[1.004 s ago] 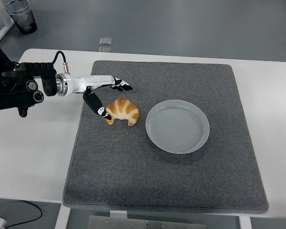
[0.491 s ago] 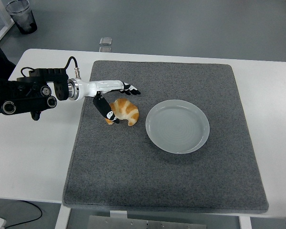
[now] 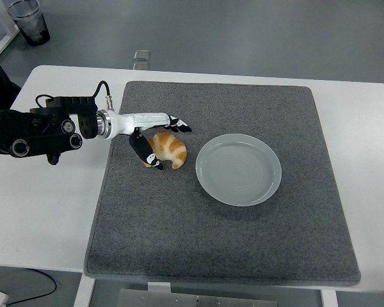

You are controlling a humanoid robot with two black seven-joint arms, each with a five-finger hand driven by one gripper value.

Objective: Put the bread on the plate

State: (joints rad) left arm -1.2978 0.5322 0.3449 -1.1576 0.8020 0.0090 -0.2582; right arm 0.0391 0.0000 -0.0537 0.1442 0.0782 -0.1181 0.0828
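The bread point(image 3: 168, 150) (a croissant) lies on the grey mat point(image 3: 224, 243), at about nine o'clock from the plate point(image 3: 238, 169) and just apart from its rim. The left hand point(image 3: 155, 137) straddles it: the fingers point(image 3: 176, 125) reach over its far side towards three o'clock, the thumb point(image 3: 144, 153) presses in at its near left. The hand is wide open around the croissant, not closed on it; whether the fingers touch the crust is hard to tell from this height.

The main risk is a shallow pinch. If the hand closes on the curved, tapering end, the croissant could roll out towards six o'clock, or flake under pressure. A loose hold could also drop it short of the plate, on the rim. The right hand is out of view.
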